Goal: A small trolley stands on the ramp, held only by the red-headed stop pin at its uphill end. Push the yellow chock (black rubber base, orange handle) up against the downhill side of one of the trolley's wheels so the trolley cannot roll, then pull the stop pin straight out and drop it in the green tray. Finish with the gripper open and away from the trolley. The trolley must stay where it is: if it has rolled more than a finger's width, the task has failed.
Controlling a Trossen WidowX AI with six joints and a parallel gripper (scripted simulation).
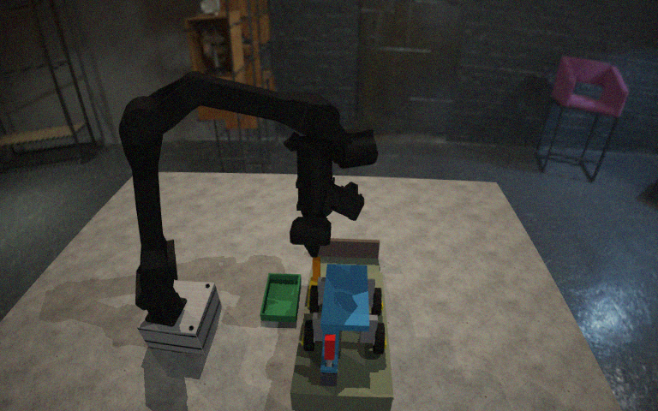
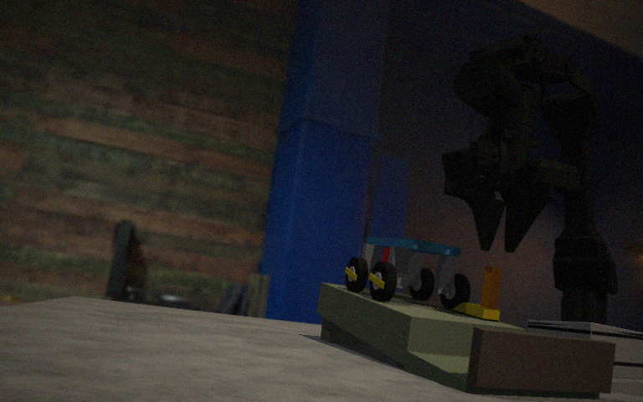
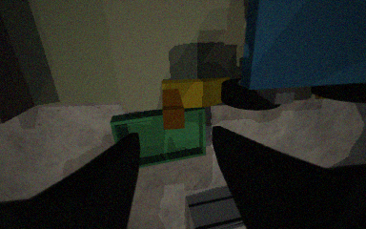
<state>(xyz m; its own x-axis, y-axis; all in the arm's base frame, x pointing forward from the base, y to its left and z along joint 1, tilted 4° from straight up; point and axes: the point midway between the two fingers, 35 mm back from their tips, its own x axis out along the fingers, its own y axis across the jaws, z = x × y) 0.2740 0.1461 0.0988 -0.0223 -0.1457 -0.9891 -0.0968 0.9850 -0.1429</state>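
Mottled tabletop (image 1: 436,232) (image 2: 141,350) (image 3: 71,126) beneath a ramp (image 1: 310,401) (image 2: 365,310) (image 3: 138,43), the hand (image 1: 314,253) (image 2: 497,249) (image 3: 175,136) spread above the chock's orange handle (image 1: 316,269) (image 2: 491,288) (image 3: 173,110).
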